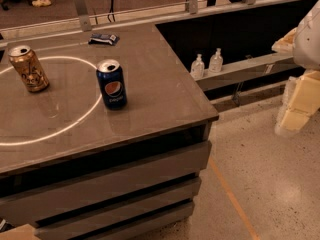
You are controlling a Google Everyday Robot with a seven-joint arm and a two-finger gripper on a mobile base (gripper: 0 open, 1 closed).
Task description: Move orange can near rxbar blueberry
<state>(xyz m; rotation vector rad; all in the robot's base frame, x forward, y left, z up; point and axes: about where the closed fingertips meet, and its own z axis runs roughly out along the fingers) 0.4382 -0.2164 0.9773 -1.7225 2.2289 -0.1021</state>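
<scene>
Grey-brown and smooth, the bench [165, 99] fills the left of the view, with a speckled floor [270, 174] to its right. Near the bench's left edge a golden-orange metal drink can [29, 68] with a silver top stands upright, well apart from a flat dark blue rectangular snack bar wrapper [103, 38] lying by the far edge. A dark blue Pepsi can [111, 84] stands upright to the right of the orange one, nearer the front than the wrapper. The robot's pale arm [309, 34] enters at the right border and bends downward, its blocky cream tool [294, 109] hanging over the floor, off the bench and far from both cans. It is open and has hold of nothing.
</scene>
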